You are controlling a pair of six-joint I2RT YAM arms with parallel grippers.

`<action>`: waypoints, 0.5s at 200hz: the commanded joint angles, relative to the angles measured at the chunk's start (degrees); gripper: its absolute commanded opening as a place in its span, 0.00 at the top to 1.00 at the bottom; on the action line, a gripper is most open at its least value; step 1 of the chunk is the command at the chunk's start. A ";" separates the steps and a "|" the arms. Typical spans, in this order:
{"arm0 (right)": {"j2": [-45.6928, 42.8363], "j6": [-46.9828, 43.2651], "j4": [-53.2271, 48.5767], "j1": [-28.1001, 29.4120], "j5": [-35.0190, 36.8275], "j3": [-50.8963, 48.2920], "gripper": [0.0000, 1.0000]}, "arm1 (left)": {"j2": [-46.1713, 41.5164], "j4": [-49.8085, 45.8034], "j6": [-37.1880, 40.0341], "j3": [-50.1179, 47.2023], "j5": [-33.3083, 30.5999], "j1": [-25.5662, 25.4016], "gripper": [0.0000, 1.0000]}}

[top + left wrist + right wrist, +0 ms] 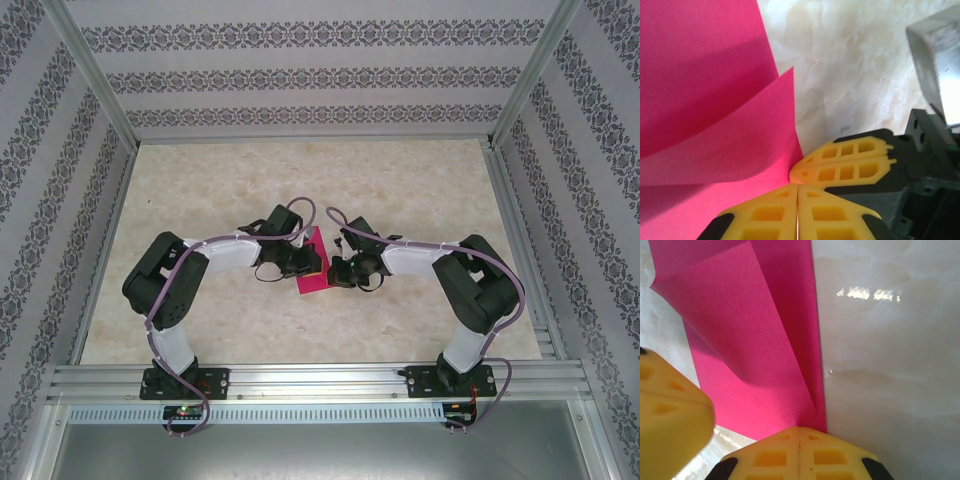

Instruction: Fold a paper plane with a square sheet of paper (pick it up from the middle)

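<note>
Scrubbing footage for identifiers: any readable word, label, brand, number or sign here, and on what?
None readable.
pink sheet: plain, no print.
left pincer fingers: yellow, unmarked.
walls: ornamental pattern only, no lettering.
boards at the arm bases: too small to read.

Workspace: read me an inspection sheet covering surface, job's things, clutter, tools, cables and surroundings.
Surface: glossy marble-look tabletop, some glare patches.
Job's things: pink sheet of paper, partly folded with one flap raised, sitting between the two tools.
Clutter: nothing seen.
Tools: left tool and right tool are both shut, with their tips close together, only the right one pinching the sheet's edge.
Cables: purple cables trail back from each tool, with loose loops near the sheet.
Surroundings: patterned walls, aluminium frame.
</note>
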 commanded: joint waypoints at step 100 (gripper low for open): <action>1.75 1.21 -2.51 -0.02 3.46 -1.59 0.95 | 5.51 3.31 -0.23 0.87 -2.93 -1.47 0.93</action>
